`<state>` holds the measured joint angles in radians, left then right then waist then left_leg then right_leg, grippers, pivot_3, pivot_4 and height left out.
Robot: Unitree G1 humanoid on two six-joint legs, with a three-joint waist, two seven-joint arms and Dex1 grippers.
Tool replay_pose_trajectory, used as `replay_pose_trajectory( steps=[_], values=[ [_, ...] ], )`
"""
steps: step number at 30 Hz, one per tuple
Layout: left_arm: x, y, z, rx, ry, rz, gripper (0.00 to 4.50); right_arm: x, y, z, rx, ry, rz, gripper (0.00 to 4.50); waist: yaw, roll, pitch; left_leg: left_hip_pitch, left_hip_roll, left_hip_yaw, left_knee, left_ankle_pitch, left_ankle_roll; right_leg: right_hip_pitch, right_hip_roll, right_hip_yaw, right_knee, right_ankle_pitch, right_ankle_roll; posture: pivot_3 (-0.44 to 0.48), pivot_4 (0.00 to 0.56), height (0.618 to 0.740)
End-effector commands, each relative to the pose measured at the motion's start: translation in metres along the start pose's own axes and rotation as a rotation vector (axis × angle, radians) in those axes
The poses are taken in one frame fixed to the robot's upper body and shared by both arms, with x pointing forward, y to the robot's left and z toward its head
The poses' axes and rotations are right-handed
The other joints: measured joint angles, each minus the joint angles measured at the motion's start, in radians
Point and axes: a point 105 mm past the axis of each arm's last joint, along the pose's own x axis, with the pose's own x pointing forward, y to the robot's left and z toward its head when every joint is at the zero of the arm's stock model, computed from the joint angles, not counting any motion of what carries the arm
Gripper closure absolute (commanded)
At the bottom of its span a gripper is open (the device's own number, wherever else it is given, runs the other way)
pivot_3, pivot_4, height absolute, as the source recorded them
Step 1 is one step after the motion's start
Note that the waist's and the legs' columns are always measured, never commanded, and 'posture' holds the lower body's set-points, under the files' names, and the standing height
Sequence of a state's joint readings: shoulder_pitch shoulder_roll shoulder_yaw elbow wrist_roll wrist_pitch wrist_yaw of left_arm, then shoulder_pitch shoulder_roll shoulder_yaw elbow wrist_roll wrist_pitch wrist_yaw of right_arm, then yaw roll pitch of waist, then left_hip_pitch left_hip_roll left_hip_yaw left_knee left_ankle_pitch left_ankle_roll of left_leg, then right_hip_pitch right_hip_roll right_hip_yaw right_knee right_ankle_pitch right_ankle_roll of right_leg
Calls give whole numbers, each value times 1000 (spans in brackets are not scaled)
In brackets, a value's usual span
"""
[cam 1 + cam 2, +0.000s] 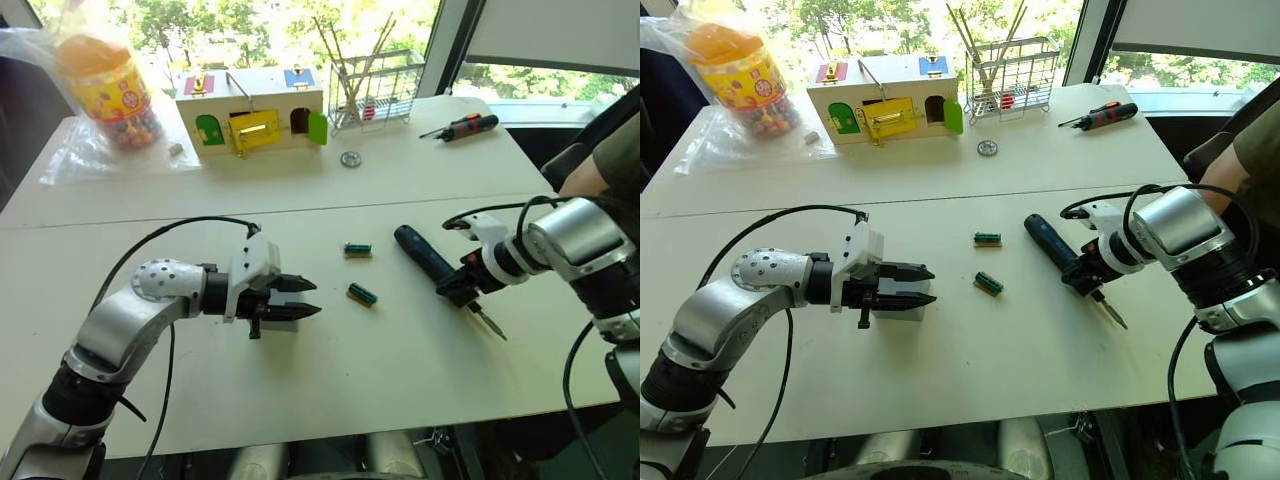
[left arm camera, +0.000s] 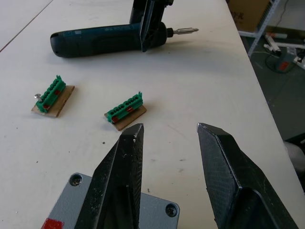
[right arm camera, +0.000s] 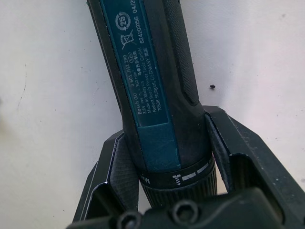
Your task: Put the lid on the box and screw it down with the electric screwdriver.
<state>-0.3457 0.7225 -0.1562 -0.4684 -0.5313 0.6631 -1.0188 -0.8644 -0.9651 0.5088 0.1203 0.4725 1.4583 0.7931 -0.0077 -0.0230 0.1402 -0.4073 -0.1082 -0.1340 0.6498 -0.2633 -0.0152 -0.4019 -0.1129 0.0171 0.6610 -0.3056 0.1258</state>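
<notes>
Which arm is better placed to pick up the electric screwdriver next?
The right. The right gripper already straddles the electric screwdriver near its bit end; the left gripper is open over the box.

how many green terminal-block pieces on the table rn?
2. One small green terminal block on a brown backing lies mid-table, nearer the window. The other lies closer to the robot, between the left gripper and the dark-blue cylindrical electric screwdriver. Others could be hidden.
</notes>
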Motion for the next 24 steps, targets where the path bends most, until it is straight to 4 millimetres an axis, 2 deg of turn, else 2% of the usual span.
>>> replay_pose_trajectory(
  steps=[1, 5, 7, 9, 11, 12, 14, 17, 19, 22, 24],
  values=[
    [-7, 2, 3, 33, 10, 26, 2698, 9, -11, -13, 60, 48, -4, 2720, 0, 0, 0, 1, 0, 0, 0, 0, 0, 1, 0, 0, -1, 0, 0, 0, 150, 740],
    [-23, 12, 1, 7, 18, 61, 2698, -35, -17, 47, 103, -223, 22, 2720, -4, 5, 3, 2, 0, 0, 0, -1, 1, 4, 0, 0, -4, 0, 0, 0, 150, 740],
    [-32, 18, 1, -17, 9, 77, 2698, -70, -12, 82, 131, -424, 59, 2720, -6, 12, 8, -1, -1, 1, 0, 0, 1, 0, 0, 1, -3, 0, 0, 0, 150, 740],
    [-38, 24, 3, -36, -3, 91, 2698, -103, 4, 109, 102, -627, 139, 2720, -10, 19, 12, -6, -1, 4, -1, 0, 1, -10, -2, 2, 2, 0, 0, 0, 150, 740],
    [-45, 28, 4, -54, -6, 110, 2698, -141, 23, 135, 27, -942, 176, 2720, -11, 18, 12, -10, 1, 5, -3, 0, -1, -17, -1, 1, 5, 0, 0, 0, 150, 740],
    [-47, 30, 3, -66, -3, 121, 2698, -161, 34, 143, 7, -1125, 204, 2720, -13, 18, 12, -12, 2, 3, -2, 1, -1, -20, 0, 0, 5, 0, 0, 0, 150, 740],
    [-52, 31, -1, -95, 5, 140, 2698, -181, 53, 145, 12, -1387, 223, 2720, -17, 18, 12, -13, 2, 3, -3, 2, -4, -23, 0, 0, 6, 0, 0, 0, 150, 740],
    [-58, 34, -4, -145, 1, 179, 2698, -175, 80, 141, 17, -1528, 208, 2720, -17, 19, 12, -13, 2, 2, -4, 3, -5, -22, 0, -1, 9, 0, 0, 0, 150, 740],
    [-60, 35, -9, -169, 19, 203, 2698, -169, 111, 136, -7, -1583, 374, 2720, -10, 19, 12, -13, 0, 2, 0, 3, -4, -19, -1, 0, 10, 0, 0, 0, 150, 740],
    [-65, 35, -10, -199, 13, 229, 2698, -150, 151, 130, -88, -1598, 466, 2720, -10, 19, 12, -13, -1, 2, 3, 3, -4, -18, -1, 1, 10, 2, 2, 0, 150, 740],
    [-65, 32, -9, -218, -6, 243, 2698, -135, 169, 125, -116, -1586, 489, 2720, -16, 19, 12, -13, -1, 2, 1, 3, -4, -20, 0, 2, 11, 2, 2, 0, 150, 740]
  ],
)
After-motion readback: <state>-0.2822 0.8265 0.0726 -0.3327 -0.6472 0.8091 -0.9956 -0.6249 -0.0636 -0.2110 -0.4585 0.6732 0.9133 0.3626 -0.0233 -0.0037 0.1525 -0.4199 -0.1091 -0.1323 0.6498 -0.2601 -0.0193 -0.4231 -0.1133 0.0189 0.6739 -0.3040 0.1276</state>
